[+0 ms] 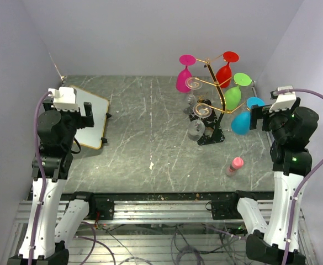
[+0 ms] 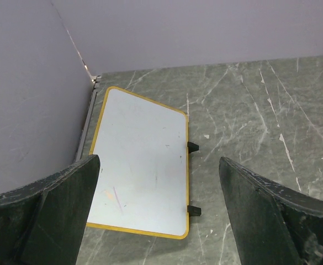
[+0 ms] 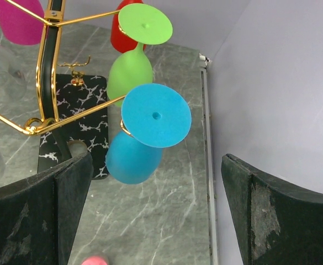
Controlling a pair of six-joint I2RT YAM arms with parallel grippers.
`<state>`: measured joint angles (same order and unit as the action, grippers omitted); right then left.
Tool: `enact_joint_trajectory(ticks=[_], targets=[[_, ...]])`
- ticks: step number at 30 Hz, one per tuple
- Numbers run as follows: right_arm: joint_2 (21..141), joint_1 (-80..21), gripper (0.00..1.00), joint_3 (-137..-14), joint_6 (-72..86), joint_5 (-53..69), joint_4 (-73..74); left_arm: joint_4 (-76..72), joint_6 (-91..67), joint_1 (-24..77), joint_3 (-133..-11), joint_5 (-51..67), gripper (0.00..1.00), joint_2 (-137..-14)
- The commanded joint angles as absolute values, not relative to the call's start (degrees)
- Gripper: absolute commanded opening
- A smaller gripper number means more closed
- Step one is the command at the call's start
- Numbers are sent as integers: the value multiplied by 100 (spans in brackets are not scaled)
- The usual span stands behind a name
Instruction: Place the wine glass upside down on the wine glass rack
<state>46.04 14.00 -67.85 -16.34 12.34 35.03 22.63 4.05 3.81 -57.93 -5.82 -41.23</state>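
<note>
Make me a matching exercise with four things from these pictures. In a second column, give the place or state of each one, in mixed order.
Things:
1. blue plastic wine glass
2. white rectangular board with yellow edge
3. small pink bottle-like object
4. left hand

Places or states:
A. open, holding nothing
B. lies on the right side of the grey marble table
C. hangs upside down on the gold wire rack
D. lies flat near the left wall

Pairs: 1-C, 2-D, 3-B, 4-A
</note>
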Motion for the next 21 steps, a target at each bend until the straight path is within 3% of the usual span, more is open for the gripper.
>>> enact_joint_trajectory(ticks=[1, 21], targets=[[4562, 1375, 100, -6812, -1532, 1291, 3555, 2295, 452, 312, -5870, -488, 99, -3988], [4391, 1520, 100, -6560, -1552, 1313, 3471, 2747, 431, 275, -6157, -354, 99, -3761]])
